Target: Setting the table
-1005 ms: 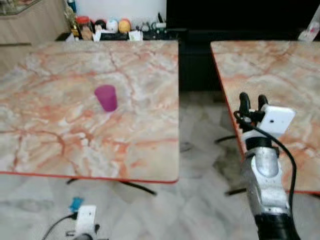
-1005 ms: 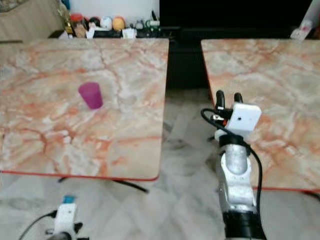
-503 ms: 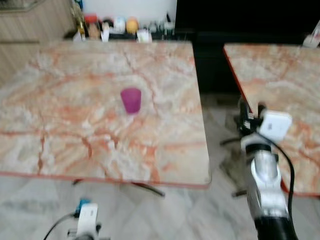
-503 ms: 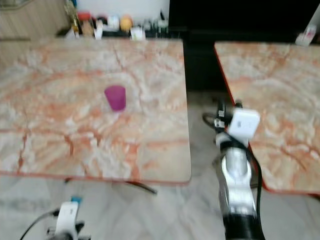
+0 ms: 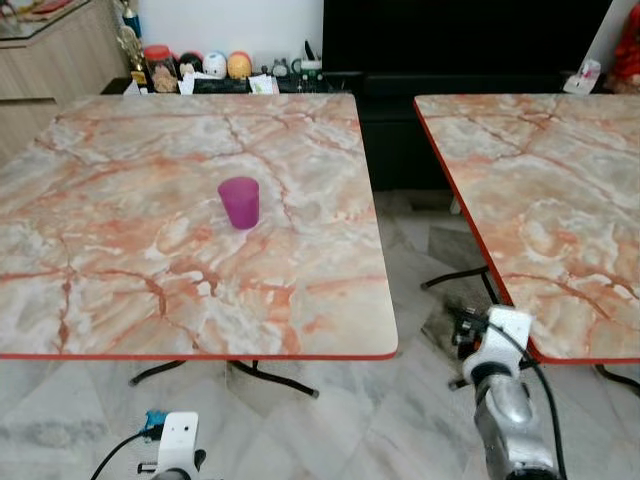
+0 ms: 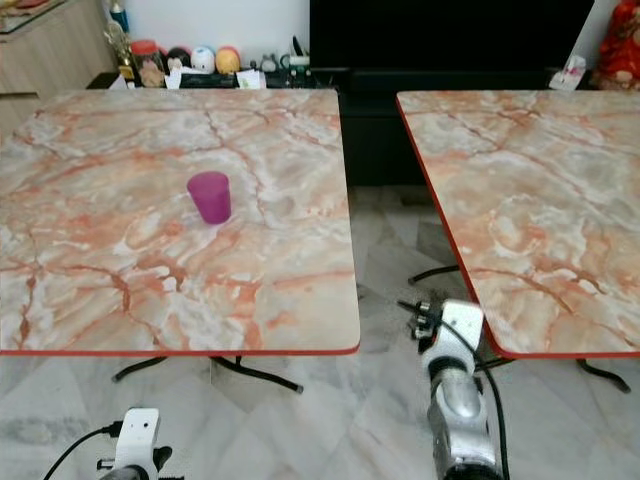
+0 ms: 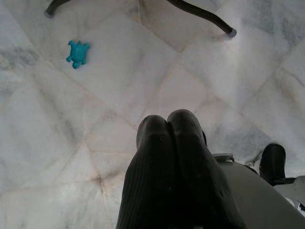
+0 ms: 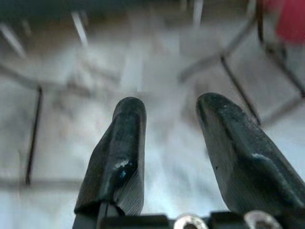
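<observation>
While both arms hang low, left fingers (image 7: 167,125) press together empty, right fingers (image 8: 128,143) spread empty; purple plastic cup (image 5: 239,202) upright on marble surface (image 5: 120,270), well ahead.

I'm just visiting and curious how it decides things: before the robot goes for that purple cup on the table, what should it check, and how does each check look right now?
1. Purple cup upright on the left marble table: ok.
2. Table around the cup free of other things: ok; jars and bottles sit beyond its far edge.
3. Right gripper open and holding nothing: ok.
4. Left gripper ready to grasp: not ok, fingers pressed shut, hanging low over the floor.
5. Cup within reach: not ok; both arms hang below table height, short of the near edge.
6. Floor for stepping closer: cannot tell; a small blue toy lies near the table legs.
</observation>
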You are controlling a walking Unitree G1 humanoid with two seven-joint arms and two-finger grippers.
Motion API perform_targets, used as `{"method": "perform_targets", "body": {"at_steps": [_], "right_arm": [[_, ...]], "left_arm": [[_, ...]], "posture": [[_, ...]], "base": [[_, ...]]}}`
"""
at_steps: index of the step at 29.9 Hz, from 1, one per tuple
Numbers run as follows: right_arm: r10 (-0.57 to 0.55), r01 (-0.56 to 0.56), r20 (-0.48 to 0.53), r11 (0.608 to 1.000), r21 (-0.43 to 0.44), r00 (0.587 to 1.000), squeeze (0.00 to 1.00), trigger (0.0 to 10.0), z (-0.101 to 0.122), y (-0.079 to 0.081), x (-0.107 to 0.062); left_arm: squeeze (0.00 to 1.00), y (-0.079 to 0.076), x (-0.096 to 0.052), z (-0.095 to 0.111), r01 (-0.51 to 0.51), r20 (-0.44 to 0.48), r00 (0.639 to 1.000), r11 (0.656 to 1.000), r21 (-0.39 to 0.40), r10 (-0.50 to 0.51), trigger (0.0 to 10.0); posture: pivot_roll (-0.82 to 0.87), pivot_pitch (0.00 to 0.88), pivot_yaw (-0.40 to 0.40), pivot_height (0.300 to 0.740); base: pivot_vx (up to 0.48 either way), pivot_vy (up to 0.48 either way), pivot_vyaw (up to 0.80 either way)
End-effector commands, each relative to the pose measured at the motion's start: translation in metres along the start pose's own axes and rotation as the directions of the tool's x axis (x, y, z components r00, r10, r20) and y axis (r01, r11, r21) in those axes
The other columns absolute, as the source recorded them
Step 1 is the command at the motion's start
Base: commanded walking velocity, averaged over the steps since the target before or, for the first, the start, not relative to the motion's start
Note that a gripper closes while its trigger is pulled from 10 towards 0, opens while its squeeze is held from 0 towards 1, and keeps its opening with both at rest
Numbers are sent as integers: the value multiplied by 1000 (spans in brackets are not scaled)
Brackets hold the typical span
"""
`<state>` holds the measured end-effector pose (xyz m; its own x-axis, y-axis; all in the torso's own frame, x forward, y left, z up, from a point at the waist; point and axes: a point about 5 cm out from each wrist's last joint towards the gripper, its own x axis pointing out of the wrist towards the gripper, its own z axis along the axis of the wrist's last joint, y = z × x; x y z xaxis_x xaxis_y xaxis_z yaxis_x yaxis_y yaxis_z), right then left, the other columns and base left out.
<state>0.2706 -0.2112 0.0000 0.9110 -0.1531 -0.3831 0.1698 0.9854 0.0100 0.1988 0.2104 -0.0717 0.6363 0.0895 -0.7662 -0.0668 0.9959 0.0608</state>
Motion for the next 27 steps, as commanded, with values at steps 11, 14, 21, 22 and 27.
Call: {"method": "perform_targets", "body": {"at_steps": [11,14,21,22,27], "right_arm": [[-27,16,-345,999,-35,938,0,10000,-78,-5,-30],[-22,18,-365,1000,-16,931,0,10000,-85,-4,-34],[-26,20,-404,1000,-21,914,0,10000,-94,-5,-40],[-26,22,-405,1000,-16,914,0,10000,-94,-5,-40],[-31,37,-399,999,8,917,0,10000,-96,-5,-42]], "left_arm": [[0,5,-2,-10,-17,-35,999,1000,4,17,10000],[0,7,-3,-11,-25,-35,999,1000,8,25,10000],[0,24,-7,-13,-75,12,997,997,-10,75,10000],[0,31,-9,-14,-99,29,995,995,-7,99,10000],[0,44,-14,-6,-102,143,985,995,3,101,10000]], "posture": [[66,42,-2,740],[66,44,1,740],[77,48,10,740],[80,48,12,740],[85,50,14,740]], "base": [[0,0,0],[0,0,0],[0,0,0],[0,0,0],[0,0,0]]}}
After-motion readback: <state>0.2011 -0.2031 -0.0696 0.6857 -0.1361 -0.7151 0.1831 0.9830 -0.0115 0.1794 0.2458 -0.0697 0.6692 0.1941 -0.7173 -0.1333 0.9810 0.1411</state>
